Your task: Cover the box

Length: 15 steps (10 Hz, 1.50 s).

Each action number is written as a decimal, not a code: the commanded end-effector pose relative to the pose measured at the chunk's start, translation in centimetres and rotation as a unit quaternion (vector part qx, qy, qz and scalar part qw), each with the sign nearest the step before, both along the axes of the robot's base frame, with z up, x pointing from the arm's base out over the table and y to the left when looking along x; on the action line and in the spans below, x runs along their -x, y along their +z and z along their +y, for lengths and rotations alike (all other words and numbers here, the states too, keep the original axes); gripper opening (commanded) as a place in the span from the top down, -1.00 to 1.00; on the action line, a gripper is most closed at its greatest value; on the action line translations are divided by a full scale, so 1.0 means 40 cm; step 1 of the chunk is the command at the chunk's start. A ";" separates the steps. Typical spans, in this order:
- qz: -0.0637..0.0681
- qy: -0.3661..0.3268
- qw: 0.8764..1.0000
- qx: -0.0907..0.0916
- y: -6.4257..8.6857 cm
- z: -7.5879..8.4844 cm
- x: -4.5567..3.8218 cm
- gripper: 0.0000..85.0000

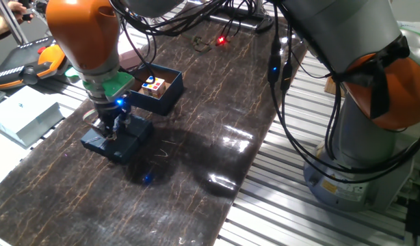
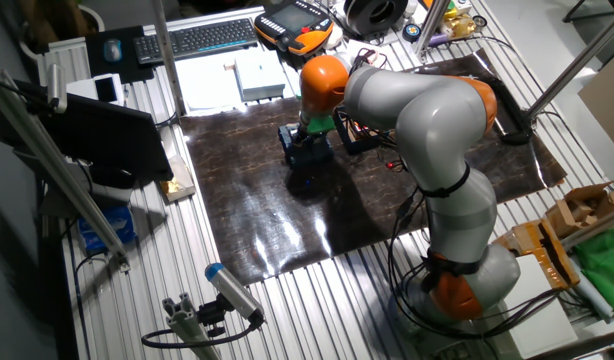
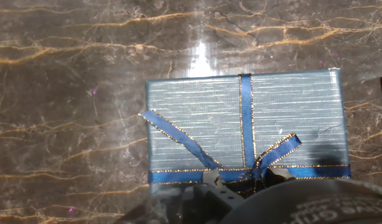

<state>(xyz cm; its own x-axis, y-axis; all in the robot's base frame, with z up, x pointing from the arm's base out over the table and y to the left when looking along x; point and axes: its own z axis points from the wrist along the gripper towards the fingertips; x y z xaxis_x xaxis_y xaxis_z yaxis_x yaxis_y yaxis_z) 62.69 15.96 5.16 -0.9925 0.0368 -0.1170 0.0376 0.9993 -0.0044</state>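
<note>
One claw [image 1: 111,128] hangs low over the navy lid [image 1: 118,142] with its ribbon bow [image 3: 253,163] on the dark marbled worktop [image 1: 196,157], fingers at the lid's middle, grip still closing; the box [image 1: 155,89] sits open just behind, coloured bits inside.

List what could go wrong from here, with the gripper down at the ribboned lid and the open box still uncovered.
1. The gripper sits at the middle of the lid, so a lift may tilt or drop it.
2. The ribbon bow lies right by the gripper and could snag.
3. The open navy box holds small items and stands close by; a low carry could knock its wall. The gripper is still closing.
</note>
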 end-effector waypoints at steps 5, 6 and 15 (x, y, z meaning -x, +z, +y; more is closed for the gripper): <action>0.002 0.005 1.000 0.001 0.003 0.000 0.000 0.25; 0.002 0.005 1.000 0.002 0.004 -0.001 0.000 0.26; 0.003 0.017 1.000 0.006 0.007 -0.002 0.000 0.73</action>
<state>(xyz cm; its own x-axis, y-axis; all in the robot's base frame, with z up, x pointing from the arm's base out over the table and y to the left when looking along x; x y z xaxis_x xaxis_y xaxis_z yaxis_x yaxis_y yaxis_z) 62.68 15.91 5.46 -0.9940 0.0004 -0.1097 0.0022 0.9999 -0.0162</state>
